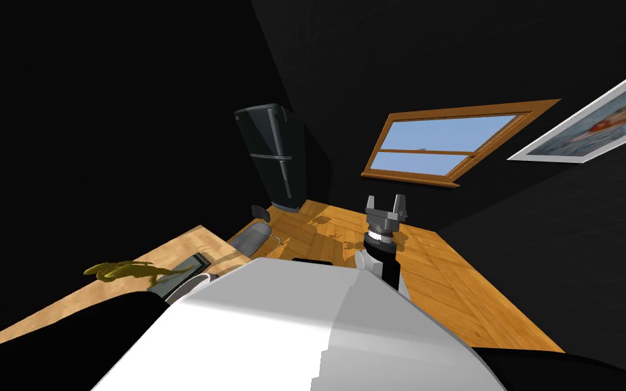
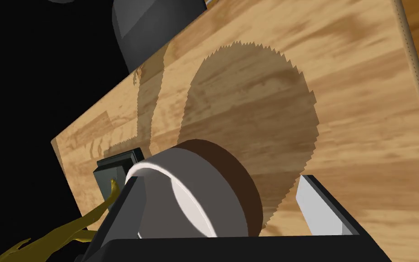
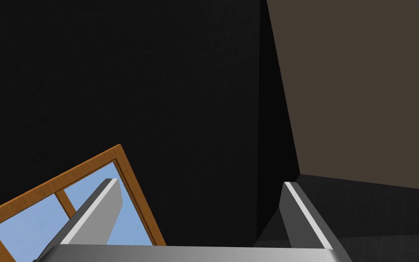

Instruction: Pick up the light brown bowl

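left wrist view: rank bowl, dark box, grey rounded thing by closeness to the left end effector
1. bowl, inside the open left end effector
2. dark box, beside the bowl on the table
3. grey rounded thing, beyond the table's edge

We see a light wooden tabletop (image 2: 363, 136) across the middle and right of the left wrist view. In the head view it runs along the lower left. Near its lower left edge lies a small dark box (image 2: 113, 170), with an olive-yellow lizard-like figure (image 2: 63, 234) just beside it. A bowl (image 2: 231, 182), brown outside and pale inside, sits tilted at lower centre. We cannot tell whether it touches the wood.
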`<state>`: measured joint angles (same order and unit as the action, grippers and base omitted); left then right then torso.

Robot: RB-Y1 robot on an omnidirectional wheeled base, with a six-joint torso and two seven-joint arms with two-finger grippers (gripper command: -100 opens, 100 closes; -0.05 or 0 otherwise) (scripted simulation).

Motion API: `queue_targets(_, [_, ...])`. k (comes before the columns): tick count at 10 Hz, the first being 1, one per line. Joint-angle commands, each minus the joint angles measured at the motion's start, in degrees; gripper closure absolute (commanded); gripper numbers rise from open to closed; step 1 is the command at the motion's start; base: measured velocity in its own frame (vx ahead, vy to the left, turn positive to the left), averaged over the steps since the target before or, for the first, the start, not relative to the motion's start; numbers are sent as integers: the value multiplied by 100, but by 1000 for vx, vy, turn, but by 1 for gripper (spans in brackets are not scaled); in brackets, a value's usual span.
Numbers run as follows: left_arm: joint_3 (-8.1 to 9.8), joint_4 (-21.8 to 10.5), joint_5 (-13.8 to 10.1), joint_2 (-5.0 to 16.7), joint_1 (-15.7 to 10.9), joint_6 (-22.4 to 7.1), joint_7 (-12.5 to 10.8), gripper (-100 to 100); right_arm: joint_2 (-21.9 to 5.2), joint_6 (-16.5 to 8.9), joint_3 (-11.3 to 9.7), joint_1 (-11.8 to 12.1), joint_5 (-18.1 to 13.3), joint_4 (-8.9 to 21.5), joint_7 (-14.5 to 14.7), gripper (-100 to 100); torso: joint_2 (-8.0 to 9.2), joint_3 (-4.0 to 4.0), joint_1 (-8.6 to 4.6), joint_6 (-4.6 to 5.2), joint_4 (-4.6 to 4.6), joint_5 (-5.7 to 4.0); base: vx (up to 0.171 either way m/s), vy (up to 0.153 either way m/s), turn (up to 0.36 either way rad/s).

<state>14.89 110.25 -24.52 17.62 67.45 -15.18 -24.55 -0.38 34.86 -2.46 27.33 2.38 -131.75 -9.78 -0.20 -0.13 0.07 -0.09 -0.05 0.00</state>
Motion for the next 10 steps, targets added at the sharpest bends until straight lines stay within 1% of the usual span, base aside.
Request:
queue_targets(1, [56,-104,-146,105,186,-188,-101,-100,0,0,0,0,0,0,0,0,0,0,0,0,0,0,58,34,-76])
queue_targets(2, [56,-104,-146,105,186,-188,-101,-100,0,0,0,-1,0,0,0,0,7,5,-1,3,3,0,42,25,-50])
queue_targets(4, [144,-152,-329,198,484,-567,-229,-100,0,0,0,-1,0,0,0,0,14,9,-5,2,4,-1,69,41,-85])
queue_targets(5, [144,-152,-329,198,484,-567,-229,-100,0,0,0,0,0,0,0,0,4,4,2,2,2,1,70,39,-60])
queue_targets(7, [219,-186,-488,280,745,-908,-336,-100,0,0,0,0,0,0,0,0,9,6,0,2,3,0,66,54,-63])
queue_targets(8, [219,-186,-488,280,745,-908,-336,-100,0,0,0,0,0,0,0,0,5,4,4,2,3,2,61,38,-33])
queue_targets(10, [281,-206,-619,347,960,-1199,-421,-100,0,0,0,0,0,0,0,0,10,6,-4,1,3,-1,56,46,-41])
